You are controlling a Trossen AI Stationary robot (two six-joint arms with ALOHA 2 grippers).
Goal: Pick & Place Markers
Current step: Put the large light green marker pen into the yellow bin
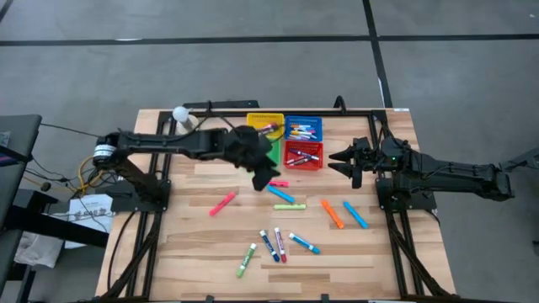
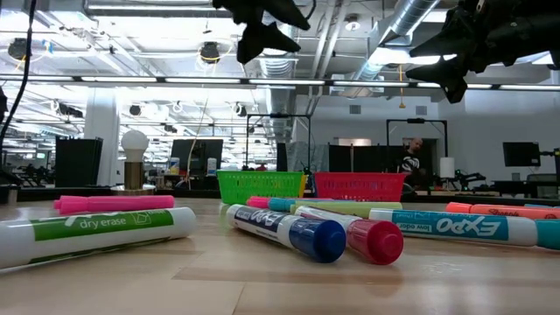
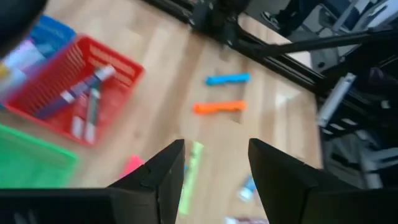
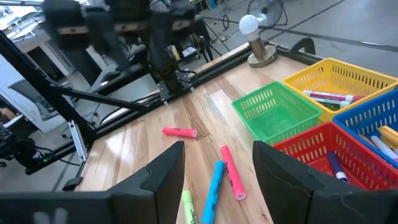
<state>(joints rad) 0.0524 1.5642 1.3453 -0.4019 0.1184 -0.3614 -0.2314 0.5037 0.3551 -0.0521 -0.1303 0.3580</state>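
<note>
Sorting is partly done: the yellow basket [image 1: 264, 124], blue basket [image 1: 303, 128] and red basket [image 1: 303, 155] at the far side each hold markers, while the green basket [image 4: 277, 109] looks empty. About ten loose markers [image 1: 278, 245] lie on the table [image 1: 194, 252], from the pink one [image 1: 222, 203] at left to the orange [image 1: 332, 213] and blue [image 1: 355, 215] at right. The left gripper [image 1: 268, 177] hangs open and empty above the middle markers. The right gripper [image 1: 340, 157] waits open and empty just right of the red basket.
</note>
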